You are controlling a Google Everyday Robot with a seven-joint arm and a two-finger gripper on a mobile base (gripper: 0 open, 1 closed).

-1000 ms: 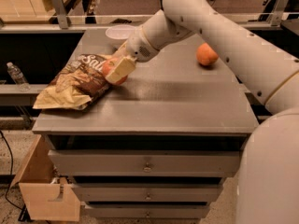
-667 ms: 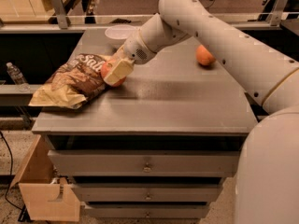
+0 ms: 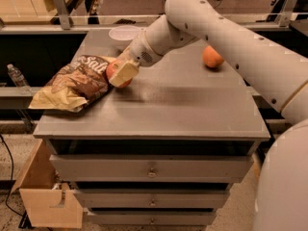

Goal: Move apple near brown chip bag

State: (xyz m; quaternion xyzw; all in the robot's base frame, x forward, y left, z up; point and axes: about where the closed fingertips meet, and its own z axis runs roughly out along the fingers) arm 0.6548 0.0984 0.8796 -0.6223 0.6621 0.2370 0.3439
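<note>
The apple, red-pink and round, sits low at the table surface against the right edge of the brown chip bag. The bag is crinkled, brown and pale yellow with white "Salt" lettering, and lies flat at the table's left side. My gripper reaches in from the upper right and is shut on the apple. One pale finger covers the apple's front right, and the other finger is hidden behind the fruit.
An orange fruit lies at the table's back right. A white bowl stands at the back, just behind my wrist. The grey table top sits above drawers. An open cardboard box stands on the floor at the lower left.
The gripper and apple have stayed almost in place beside the bag, settling slightly lower. More of the apple's red side shows now.
</note>
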